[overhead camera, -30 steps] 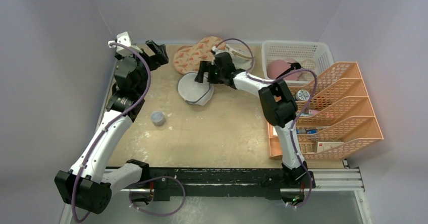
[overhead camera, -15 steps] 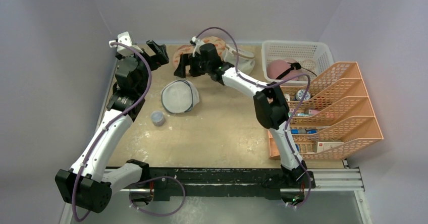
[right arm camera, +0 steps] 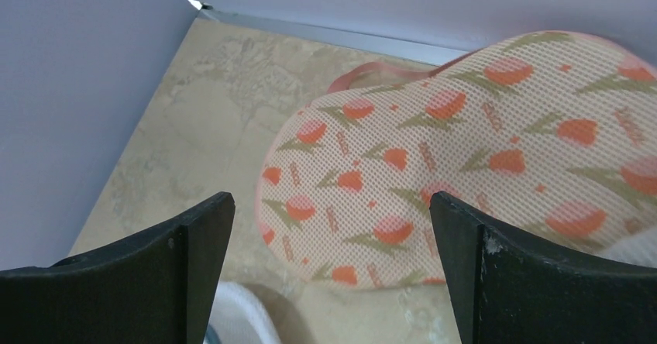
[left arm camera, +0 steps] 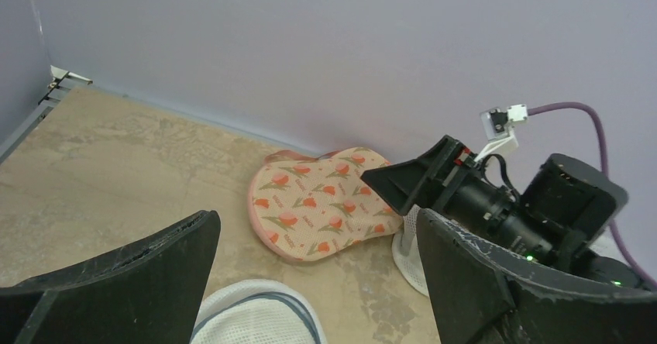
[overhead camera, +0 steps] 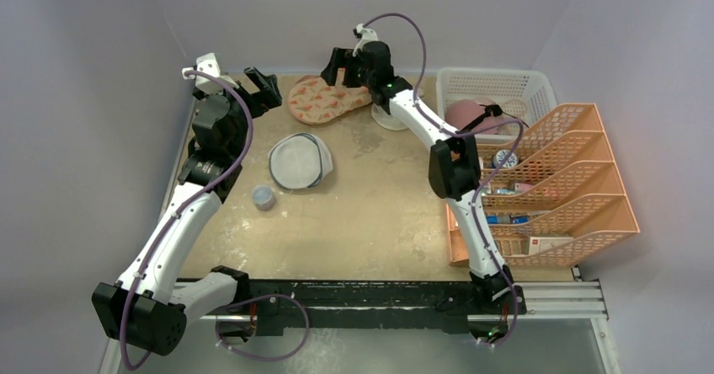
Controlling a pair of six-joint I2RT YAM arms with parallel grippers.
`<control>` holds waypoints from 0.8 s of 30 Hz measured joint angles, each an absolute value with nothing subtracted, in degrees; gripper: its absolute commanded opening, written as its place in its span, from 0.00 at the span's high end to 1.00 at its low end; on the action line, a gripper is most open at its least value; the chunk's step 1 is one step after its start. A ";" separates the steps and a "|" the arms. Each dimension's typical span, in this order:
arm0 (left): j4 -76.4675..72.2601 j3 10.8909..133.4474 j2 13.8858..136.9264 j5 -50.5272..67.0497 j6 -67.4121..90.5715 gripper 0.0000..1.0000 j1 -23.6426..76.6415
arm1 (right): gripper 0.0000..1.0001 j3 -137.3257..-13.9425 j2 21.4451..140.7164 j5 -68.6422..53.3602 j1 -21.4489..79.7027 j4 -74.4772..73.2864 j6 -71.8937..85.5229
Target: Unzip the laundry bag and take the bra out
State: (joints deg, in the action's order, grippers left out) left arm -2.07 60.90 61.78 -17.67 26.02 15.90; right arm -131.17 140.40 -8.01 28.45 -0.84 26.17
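The right arm (overhead camera: 438, 142) has swung up from the middle of the desk (overhead camera: 379, 222) to the upper centre of the top view. Its right fingers (right arm camera: 155, 282) are spread wide and empty, hanging over the right end of the laundry bag (overhead camera: 328, 100). The bag lies flat by the back wall, now mostly uncovered. The round white mesh pouch (overhead camera: 297, 162), which a second ago lay against it, sits apart to its lower left. No bra shows, so it is presumably still inside, and the zip pull cannot be made out. The way to the zip looks clear. The left arm (overhead camera: 189, 214) has not moved. Its left fingers (left arm camera: 116, 282), also wide open and empty, face the bag from the upper left.

At the right stands an orange file rack (overhead camera: 581, 180). Above it, a white basket (overhead camera: 497, 77) holds a pink rounded thing with a black strap (overhead camera: 467, 114). A white mesh cup-shaped pouch (overhead camera: 386, 123) sits just beside the bag's right end, partly under the right arm, and is likeliest to crowd a grasp. A small grey pot (overhead camera: 263, 197) stands well apart, lower left.
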 measured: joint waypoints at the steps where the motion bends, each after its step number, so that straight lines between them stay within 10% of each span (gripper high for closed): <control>1: -2.07 60.90 61.78 -17.67 26.02 0.03 15.90 | 0.01 -132.29 141.69 -7.92 28.53 -0.08 26.59; 24: -2.09 60.90 64.73 -16.27 27.07 0.03 15.90 | 0.03 -130.06 153.69 -10.02 31.38 7.92 33.58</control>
State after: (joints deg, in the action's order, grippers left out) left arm -2.09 60.90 64.73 -16.27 27.07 15.90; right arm -130.06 153.69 -10.02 31.38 7.92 33.58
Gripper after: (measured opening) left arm 0.971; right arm 0.972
